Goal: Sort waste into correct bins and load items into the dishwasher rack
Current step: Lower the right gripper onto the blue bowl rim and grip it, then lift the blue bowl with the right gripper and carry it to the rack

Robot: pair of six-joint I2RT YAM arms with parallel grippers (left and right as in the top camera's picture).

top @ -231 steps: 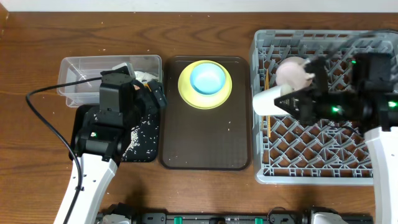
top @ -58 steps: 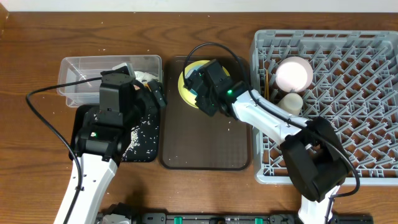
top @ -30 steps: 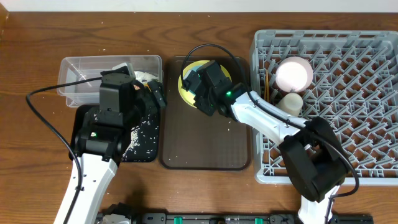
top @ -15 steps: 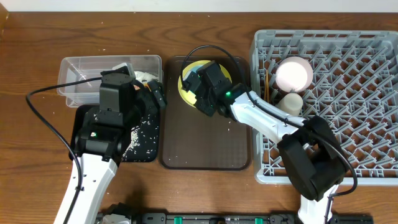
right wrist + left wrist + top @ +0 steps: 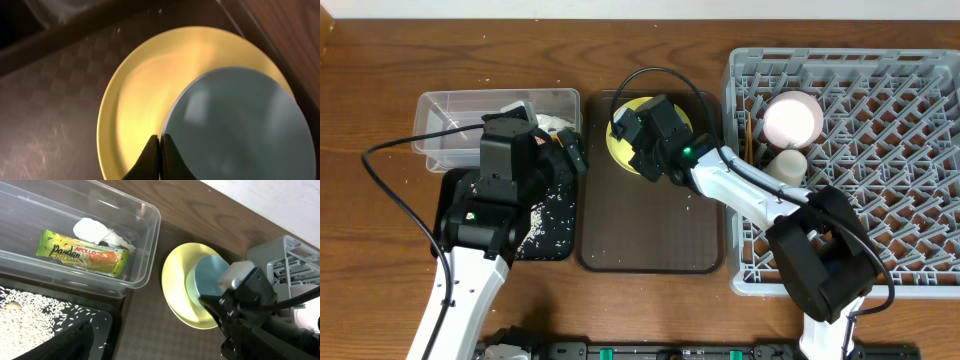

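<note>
Near the worktop's middle, the right claw (image 5: 160, 139) pinches the thin rim of the blue bowl (image 5: 235, 135). The bowl may slip out, or drag the yellow plate (image 5: 135, 90).

Dark brown wood-grain table (image 5: 380, 250) spread out beyond the tray under the right fingers (image 5: 149, 162), bare wood showing well off to their left. Pale wall strip (image 5: 620, 8) ran along the table's far edge, well beyond the fingertips. Light was even, shadows soft.

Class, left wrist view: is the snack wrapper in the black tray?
No, the snack wrapper lies inside the clear tub, beside the white tissue.
</note>
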